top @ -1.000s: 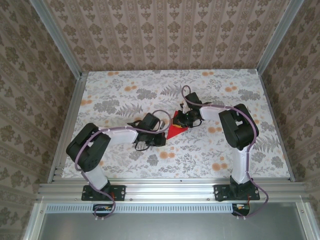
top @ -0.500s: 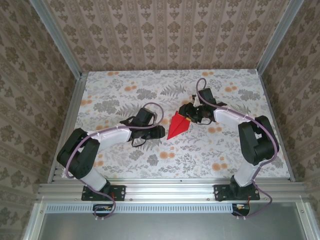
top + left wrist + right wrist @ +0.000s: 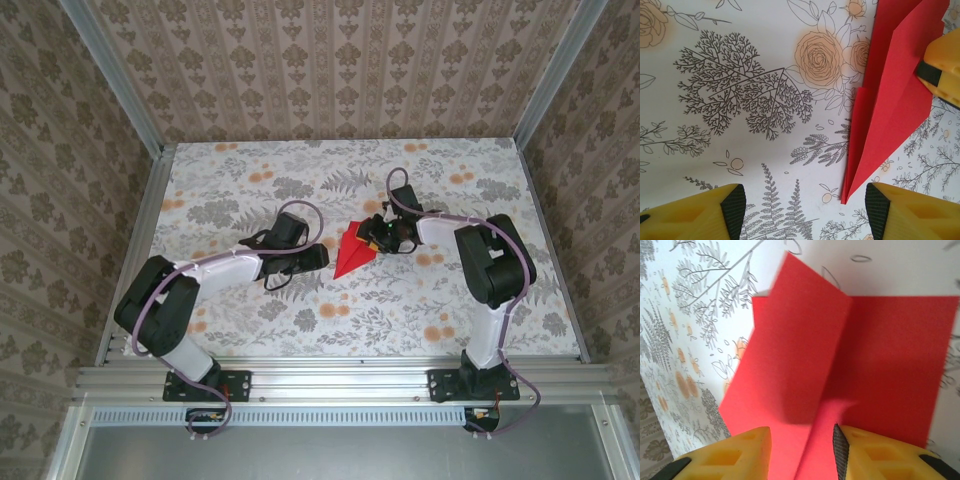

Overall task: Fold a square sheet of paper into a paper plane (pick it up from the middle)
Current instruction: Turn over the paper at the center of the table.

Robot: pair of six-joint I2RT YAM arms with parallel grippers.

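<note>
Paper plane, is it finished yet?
Nearly. Done: the paper plane is already creased to a point and lies on the table. In hand: the right gripper straddles its raised flap, jaws apart, and the left gripper hangs open by the nose. Left: probably pressing that flap flat.

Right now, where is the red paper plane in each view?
Top external: paper plane mid-picture, by the right hand.
Left wrist: paper plane at right, nose pointing down.
Right wrist: paper plane across the centre, above the fingers.
Shared landmark: right hand's yellow finger at its wide end.
</note>
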